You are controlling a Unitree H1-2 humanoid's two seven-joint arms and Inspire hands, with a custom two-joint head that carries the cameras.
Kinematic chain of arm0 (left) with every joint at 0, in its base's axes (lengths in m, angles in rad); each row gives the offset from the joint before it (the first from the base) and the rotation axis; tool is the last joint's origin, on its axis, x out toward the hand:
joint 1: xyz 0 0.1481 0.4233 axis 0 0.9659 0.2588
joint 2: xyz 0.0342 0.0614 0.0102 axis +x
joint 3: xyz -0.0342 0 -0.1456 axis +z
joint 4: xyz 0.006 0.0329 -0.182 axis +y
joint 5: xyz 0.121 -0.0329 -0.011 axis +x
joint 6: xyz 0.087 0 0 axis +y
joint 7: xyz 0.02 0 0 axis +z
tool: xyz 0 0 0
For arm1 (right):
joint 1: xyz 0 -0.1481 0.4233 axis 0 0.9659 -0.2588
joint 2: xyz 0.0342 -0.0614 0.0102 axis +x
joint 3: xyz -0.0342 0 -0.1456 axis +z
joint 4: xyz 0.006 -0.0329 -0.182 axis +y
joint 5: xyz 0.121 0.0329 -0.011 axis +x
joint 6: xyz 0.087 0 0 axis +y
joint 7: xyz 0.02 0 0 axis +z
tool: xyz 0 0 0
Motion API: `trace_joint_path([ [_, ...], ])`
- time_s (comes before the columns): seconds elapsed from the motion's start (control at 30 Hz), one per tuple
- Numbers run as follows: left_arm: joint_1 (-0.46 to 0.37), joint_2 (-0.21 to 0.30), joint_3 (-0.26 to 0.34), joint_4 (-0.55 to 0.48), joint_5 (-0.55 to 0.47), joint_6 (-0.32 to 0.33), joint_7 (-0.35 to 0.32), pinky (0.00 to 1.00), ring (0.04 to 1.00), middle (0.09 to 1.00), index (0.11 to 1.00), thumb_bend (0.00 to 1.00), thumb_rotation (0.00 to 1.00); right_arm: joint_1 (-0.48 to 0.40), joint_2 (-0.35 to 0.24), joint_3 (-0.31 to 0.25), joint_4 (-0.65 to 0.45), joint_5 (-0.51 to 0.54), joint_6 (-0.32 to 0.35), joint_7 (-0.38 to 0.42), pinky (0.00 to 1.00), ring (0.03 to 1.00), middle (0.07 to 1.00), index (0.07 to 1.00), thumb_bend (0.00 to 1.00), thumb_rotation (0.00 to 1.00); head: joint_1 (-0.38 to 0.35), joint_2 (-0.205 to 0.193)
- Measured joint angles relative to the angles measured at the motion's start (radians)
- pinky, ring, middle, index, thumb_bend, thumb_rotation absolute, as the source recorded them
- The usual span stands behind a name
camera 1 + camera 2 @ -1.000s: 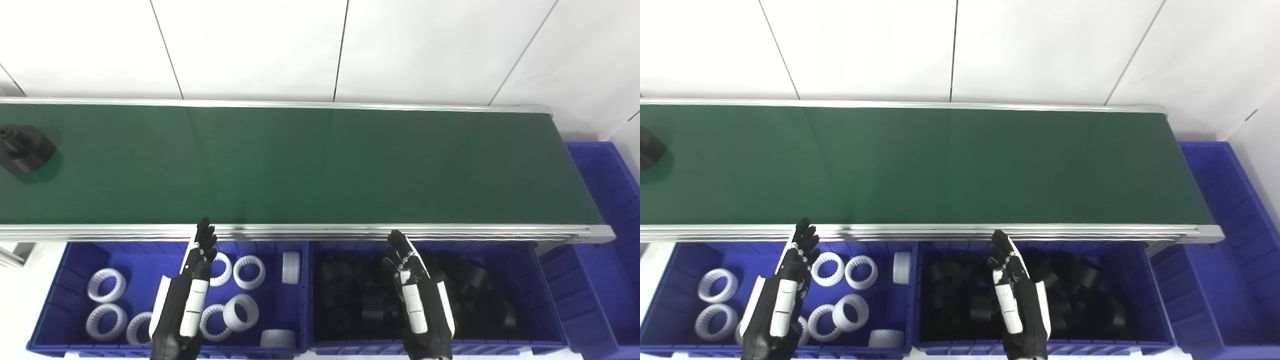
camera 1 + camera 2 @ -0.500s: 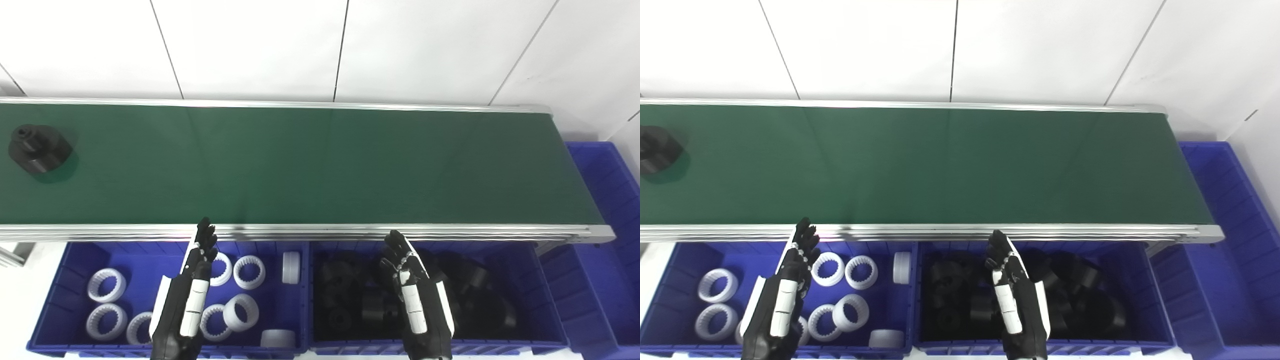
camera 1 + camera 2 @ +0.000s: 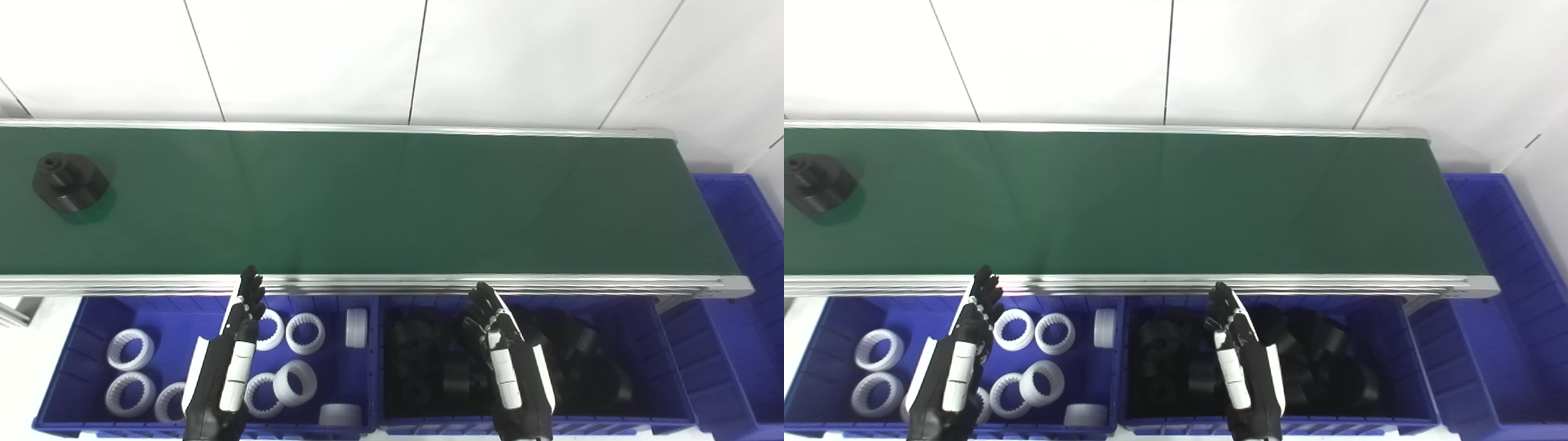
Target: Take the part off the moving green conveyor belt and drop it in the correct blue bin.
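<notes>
A black part [image 3: 68, 182] sat upright on the green conveyor belt [image 3: 392, 202], near the belt's left end and well apart from both hands. It looked like a round stepped piece with a small hub on top.

In front of the belt's near rail stood two blue bins side by side. The left bin [image 3: 92, 318] held white toothed rings [image 3: 130, 348], some lying flat and some on edge. The right bin [image 3: 649, 343] held a heap of black parts [image 3: 582, 355]. Another blue bin [image 3: 744, 245] stood past the belt's right end.

The left hand [image 3: 236, 352] hovered over the left bin, just short of the belt's near rail, released, fingers stretched toward the belt and holding nothing. The right hand [image 3: 505, 355] hovered over the right bin, likewise just short of the rail, released and empty, its fingers straight and slightly spread.
</notes>
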Motion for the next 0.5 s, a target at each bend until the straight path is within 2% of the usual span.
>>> trace_joint_path([
  [0.2, -0.001, -0.001, -0.001, 0.0, 0.001, 0.0, 0.001, 1.0, 1.0, 1.0, 1.0, 0.64, 0.96, -0.001, -0.001, 0.0, 0.0, 0.002, 0.0, 0.0, 0.87, 0.906, 0.901, 0.916, 0.8, 0.86, 0.011, -0.009],
  [0.3, 0.0, -0.008, -0.002, 0.004, 0.002, 0.0, 0.004, 0.99, 1.0, 1.0, 1.0, 0.63, 0.96, -0.003, -0.007, -0.002, 0.003, 0.006, 0.0, 0.001, 0.88, 0.91, 0.904, 0.918, 0.8, 0.87, 0.054, -0.052],
  [0.37, 0.0, -0.014, -0.006, 0.02, 0.007, -0.001, 0.005, 0.99, 1.0, 1.0, 1.0, 0.63, 0.96, -0.005, -0.015, -0.005, 0.013, 0.013, 0.0, 0.007, 0.89, 0.915, 0.908, 0.921, 0.8, 0.87, 0.058, -0.055],
  [0.43, 0.001, -0.015, -0.011, 0.043, 0.019, -0.002, 0.005, 0.98, 0.988, 1.0, 1.0, 0.63, 0.94, -0.007, -0.023, -0.01, 0.026, 0.024, -0.001, 0.016, 0.9, 0.919, 0.914, 0.924, 0.78, 0.88, 0.098, -0.09],
  [0.47, 0.002, -0.015, -0.012, 0.046, 0.022, -0.002, 0.005, 0.97, 0.986, 1.0, 1.0, 0.63, 0.94, -0.008, -0.025, -0.012, 0.034, 0.028, -0.001, 0.017, 0.9, 0.919, 0.914, 0.923, 0.78, 0.87, 0.098, -0.091],
  [0.5, 0.003, -0.016, -0.014, 0.052, 0.026, -0.009, 0.006, 0.95, 0.968, 1.0, 1.0, 0.62, 0.94, -0.009, -0.026, -0.016, 0.043, 0.036, -0.001, 0.018, 0.91, 0.927, 0.92, 0.928, 0.77, 0.88, 0.124, -0.113],
])
